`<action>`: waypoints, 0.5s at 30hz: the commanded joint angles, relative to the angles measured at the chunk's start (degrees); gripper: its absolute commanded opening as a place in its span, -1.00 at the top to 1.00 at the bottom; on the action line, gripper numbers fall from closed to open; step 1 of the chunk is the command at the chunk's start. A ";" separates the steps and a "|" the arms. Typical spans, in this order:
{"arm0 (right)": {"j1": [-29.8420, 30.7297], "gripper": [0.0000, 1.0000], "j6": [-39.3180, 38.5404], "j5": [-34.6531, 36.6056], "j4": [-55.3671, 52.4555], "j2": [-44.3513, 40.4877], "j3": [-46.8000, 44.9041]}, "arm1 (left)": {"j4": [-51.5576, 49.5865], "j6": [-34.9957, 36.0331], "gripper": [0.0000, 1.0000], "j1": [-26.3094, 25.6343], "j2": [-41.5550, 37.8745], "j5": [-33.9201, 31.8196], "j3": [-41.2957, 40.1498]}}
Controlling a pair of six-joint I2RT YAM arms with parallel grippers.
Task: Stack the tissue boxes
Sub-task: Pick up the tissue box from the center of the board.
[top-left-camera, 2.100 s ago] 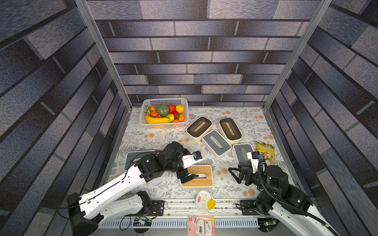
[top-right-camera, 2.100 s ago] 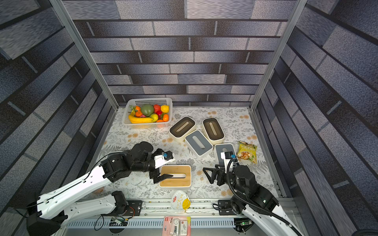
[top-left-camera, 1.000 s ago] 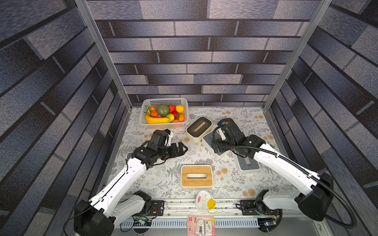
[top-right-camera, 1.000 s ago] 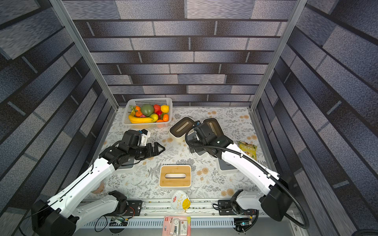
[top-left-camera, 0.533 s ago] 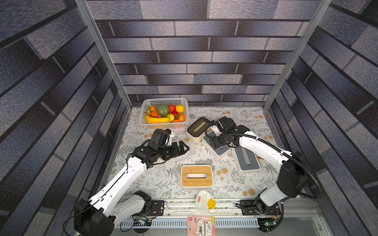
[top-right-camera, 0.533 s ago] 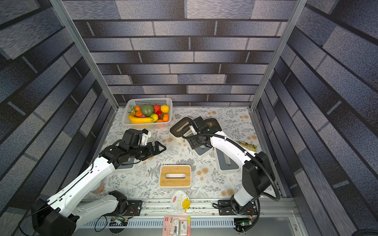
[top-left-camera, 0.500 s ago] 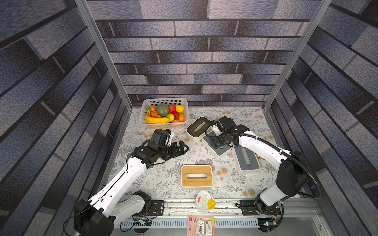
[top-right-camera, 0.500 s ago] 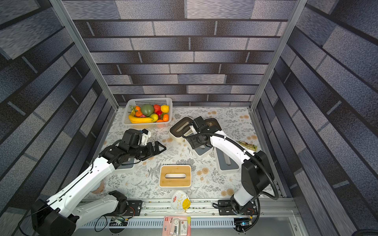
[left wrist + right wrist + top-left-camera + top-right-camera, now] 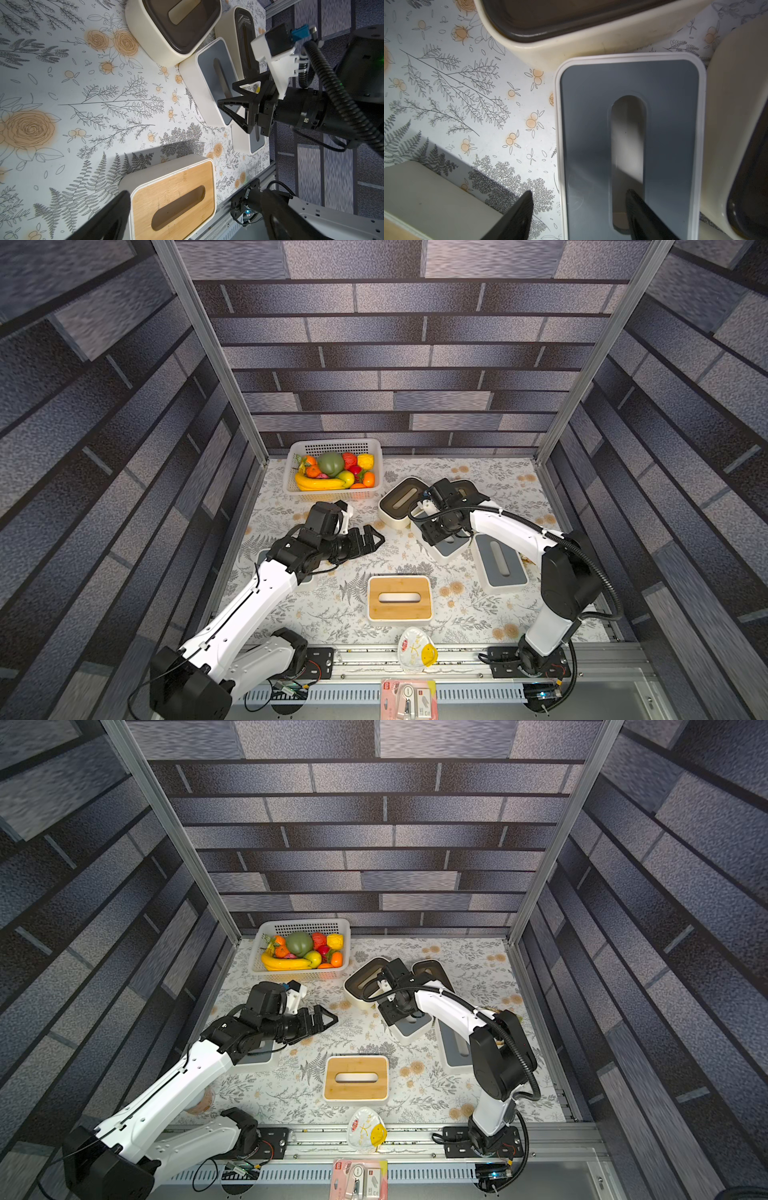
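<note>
table [image 9: 465, 614]: floral cloth; it carries every box and the basket
fruit basket [image 9: 332, 446]: white, perforated; at the far edge, left of centre; full of fruit
wood-lid tissue box [image 9: 415, 587]: white; stands alone near the front, well apart from the others
grey-lid tissue box [image 9: 451, 545]: white; mid table, under the right arm's wrist; one short end just beside the near cream box
second grey-lid tissue box [image 9: 511, 568]: to the right of the first, close beside it
third grey-lid tissue box [image 9: 264, 1057]: at the left edge; mostly hidden under the left arm
cream tissue box [image 9: 397, 499]: rounded, dark-brown lid; beside the basket
second cream tissue box [image 9: 243, 31]: same kind; behind the right arm in both top views
left gripper [image 9: 372, 537]: jaws spread wide, nothing between them; hovers over bare cloth between basket and wood-lid box
right gripper [image 9: 578, 193]: over the first grey-lid box; one finger at the slot, the other outside the long wall; jaws part way apart, a gap shows beside the outer finger
face mask [image 9: 415, 651]: white and yellow; on the front rail
blister pack [image 9: 409, 697]: pink; just in front of the mask
</note>
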 commanded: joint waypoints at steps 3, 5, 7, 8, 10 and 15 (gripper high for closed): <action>-0.13 -0.40 -0.71 -0.20 0.06 2.36 0.99 | -0.15 -0.58 -1.00 0.40 -1.44 -0.03 -0.21; -0.20 -0.39 -0.79 -0.28 0.16 2.88 0.94 | 0.80 -1.46 -1.00 0.40 -2.02 -0.01 -1.05; -0.33 -0.38 -0.66 0.10 0.37 3.35 1.03 | 1.08 -1.95 -1.00 0.33 -2.46 -0.15 -1.44; -0.47 -0.37 -0.58 0.32 0.50 3.46 1.03 | 0.93 -2.05 -1.00 0.32 -2.63 -0.31 -1.48; -0.81 -0.35 -0.51 0.49 0.91 3.71 0.94 | 0.14 -1.96 -1.00 0.31 -3.09 -0.62 -1.27; -1.23 -0.30 -0.47 0.24 1.30 4.76 1.12 | -1.21 -1.65 -1.00 0.31 -4.15 -1.70 -0.82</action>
